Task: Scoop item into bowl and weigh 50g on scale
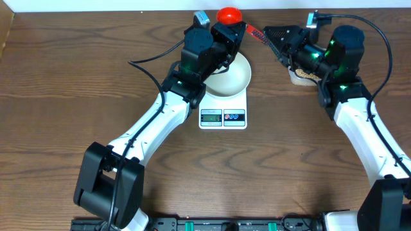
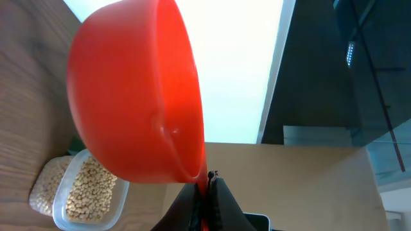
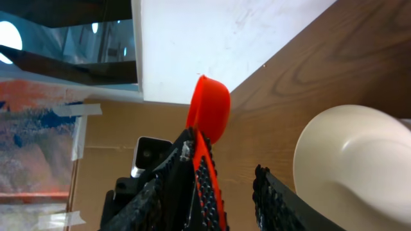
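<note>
**A:** Where were the beans point(image 2: 82, 192)?

**B:** In the clear tub point(image 2: 59, 217) at the far right of the table point(image 1: 70, 77), under the right arm; the white bowl point(image 1: 239, 77) sat on the scale point(image 1: 223, 117) mid-table, well apart from the tub.

**A:** And the red scoop point(image 2: 128, 96)?

**B:** Raised beyond the bowl, near the table's far edge and the white board point(image 3: 212, 38) behind it; its handle ran rightward toward the tub.

**A:** Who had hold of it?

**B:** The left gripper point(image 2: 207, 200) was clamped tight on the handle right beside the cup; the right gripper point(image 3: 225, 154) straddled the handle's other end with its jaws partly apart. The handle lay against one finger point(image 3: 173, 183) (a plain gap showed on the other finger's side), so it was not pinched there.

**A:** Was there room to move?

**B:** It was cramped at the back; both wrists, the scoop and the bowl crowded the far edge. Bare wood stretched wide on the left and in front of the scale, between the two arms. I couldn't tell whether the scoop carried any beans.
</note>
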